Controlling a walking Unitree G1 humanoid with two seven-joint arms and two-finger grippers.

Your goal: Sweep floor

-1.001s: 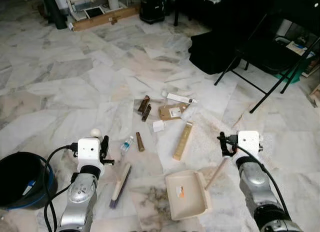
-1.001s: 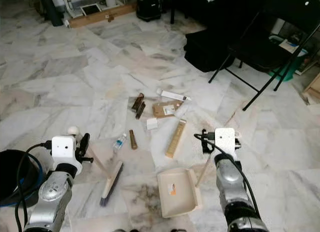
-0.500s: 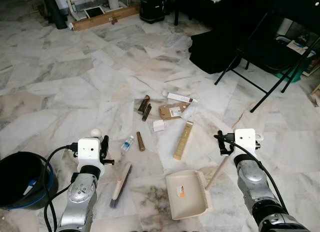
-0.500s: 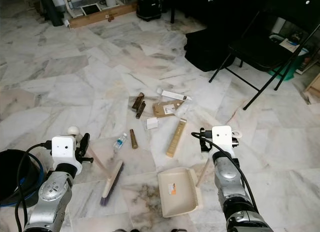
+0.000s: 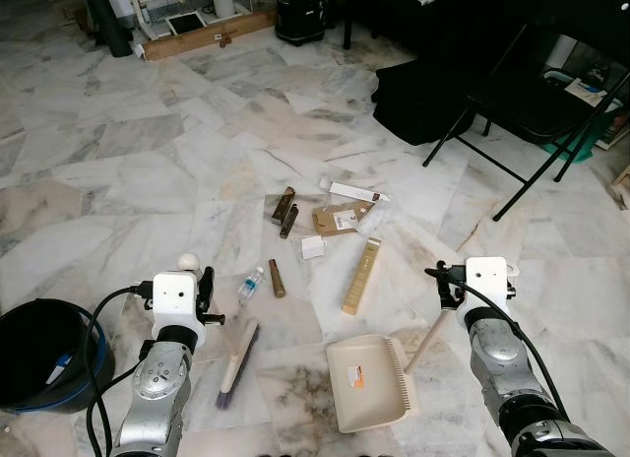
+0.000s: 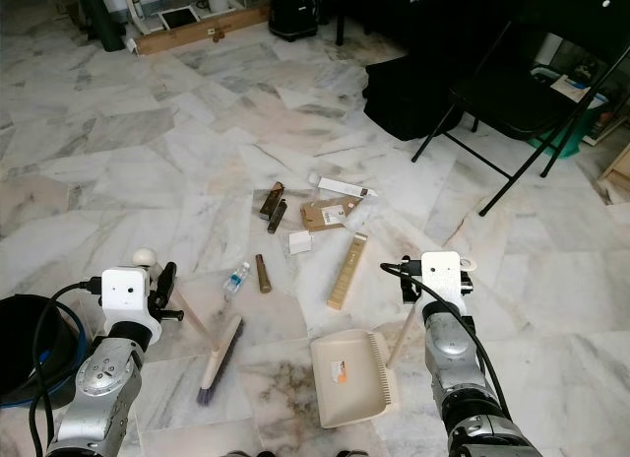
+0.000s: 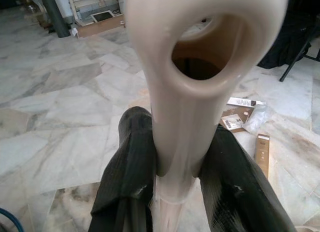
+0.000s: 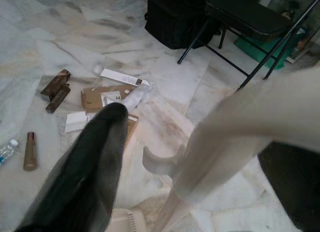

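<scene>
- A dark bucket (image 5: 34,349) with a blue rim is seen at the far left, standing on the marble floor (image 5: 148,171).
- Just right of it, the left gripper (image 7: 172,167) is held well above the floor; its two black fingers (image 7: 127,162) are pressed against either side of the cream handle of the brush (image 5: 236,357), which is pinched between them.
- The brush head is rested on the floor beside the left arm, bristles down, with its handle sloping up to the gripper.
- A small clear bottle (image 5: 250,282) with a blue label is laid just beyond the brush, with a brown tube (image 5: 277,278) beside it.
- Farther out, near the middle, litter is scattered: two dark brown sticks (image 5: 284,211), a white scrap (image 5: 313,247), a torn cardboard piece (image 5: 340,220), a long white box (image 5: 356,193) and a narrow tan box (image 5: 361,276).
- The cream dustpan (image 5: 369,383) is set flat on the floor nearer the robot, below the tan box, its mouth turned toward the brush.
- Its long handle (image 5: 425,343) is slanted up to the right gripper (image 8: 165,157), whose fingers are open around it.
- At the far right, a black folding chair (image 5: 536,93) and a black bag (image 5: 423,97) are seen well apart from the litter.
</scene>
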